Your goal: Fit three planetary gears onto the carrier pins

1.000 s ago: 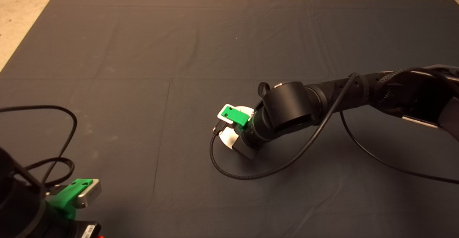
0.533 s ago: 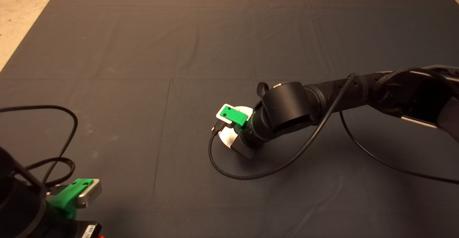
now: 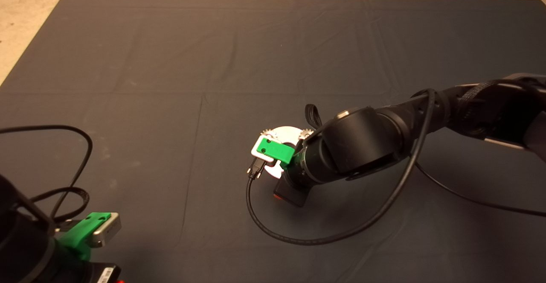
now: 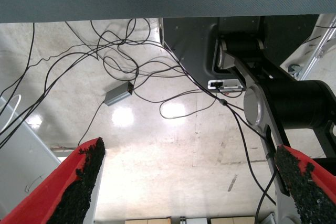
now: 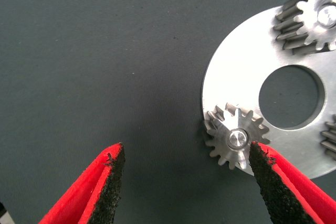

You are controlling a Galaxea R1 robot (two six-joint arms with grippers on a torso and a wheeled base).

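— gears [image 5: 236, 141] are what the right gripper [image 5: 186, 182] hangs over; its jaws are spread wide and empty, and one gear sits on a pin [image 5: 237, 139] near one pad [image 5: 268, 179].
— and the others?
— a second gear [image 5: 310, 17] is on its pin too, a third shows only at the edge. all ride on the disc [image 5: 239, 85], mid-mat [image 3: 170, 61].
— left gripper [image 4: 186, 182]?
— parked at the mat's near left corner, jaws apart, nothing held.
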